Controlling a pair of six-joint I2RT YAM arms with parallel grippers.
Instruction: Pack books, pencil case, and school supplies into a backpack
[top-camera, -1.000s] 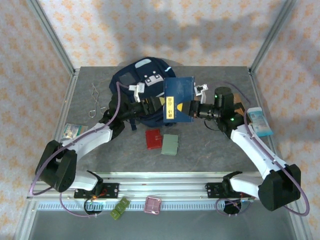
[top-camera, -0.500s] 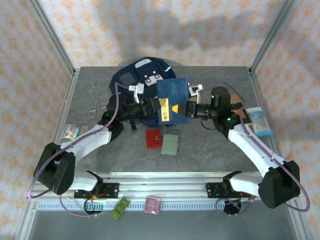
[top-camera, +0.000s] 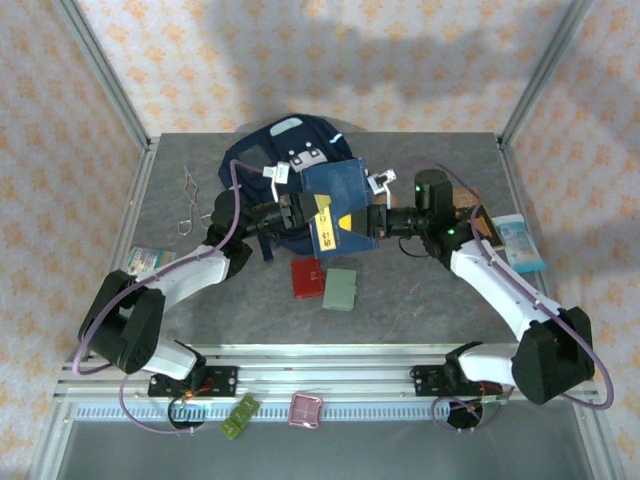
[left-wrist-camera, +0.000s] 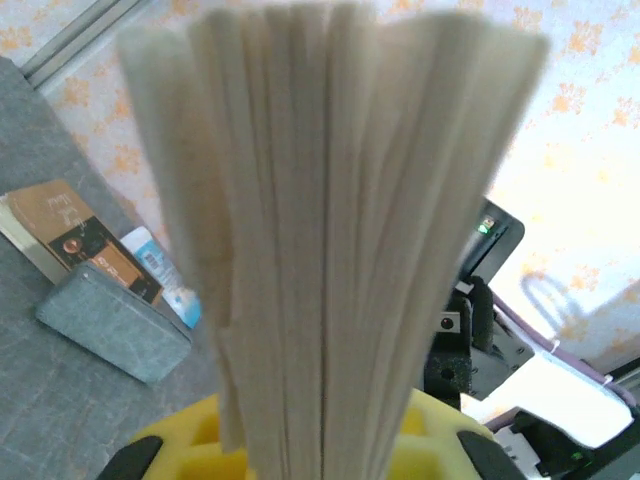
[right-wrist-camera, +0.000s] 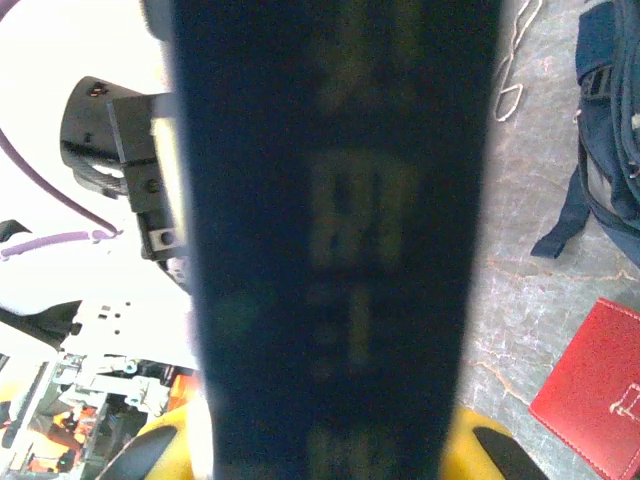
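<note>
- Blue book (top-camera: 338, 200) has shifted left; left gripper (top-camera: 314, 208), earlier open, now clamps its pages.
- Right gripper (top-camera: 374, 222) grips its spine.
- Backpack (top-camera: 262, 155) lies behind; red case (top-camera: 306, 277) and green case (top-camera: 341, 289) lie below.

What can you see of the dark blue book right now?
The dark blue book is a thin paperback: blue cover with a yellow patch, yellowish lettering down the spine, pale page edges slightly fanned. It is closed, held tilted off the table over the right side of the backpack. The left jaws are shut on its page edge, the right jaws on its spine.
</note>
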